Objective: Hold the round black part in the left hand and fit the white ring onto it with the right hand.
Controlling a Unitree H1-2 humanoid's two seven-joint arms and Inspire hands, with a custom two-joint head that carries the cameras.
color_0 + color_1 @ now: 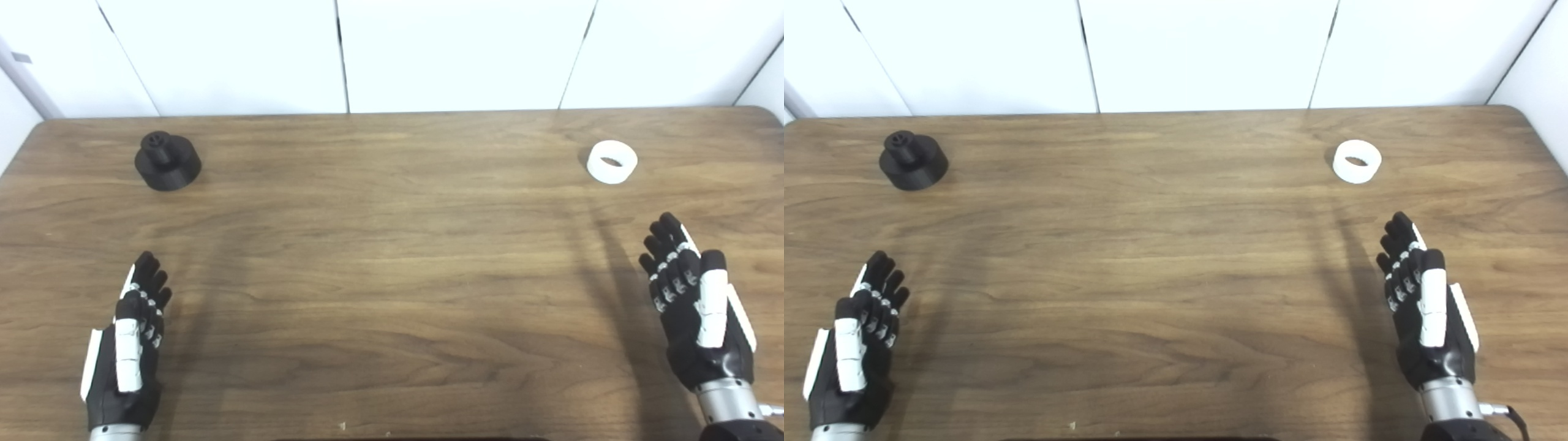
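Note:
The round black part (167,160) stands on the wooden table (380,257) at the far left, a small stub on its top. The white ring (612,162) lies flat at the far right. My left hand (130,343) is open and empty near the front left, well short of the black part. My right hand (692,300) is open and empty near the front right, a short way in front of the ring. Both hands have their fingers straight, pointing away from me.
White wall panels (343,55) stand just behind the table's far edge. The table's right rear corner (762,113) is rounded.

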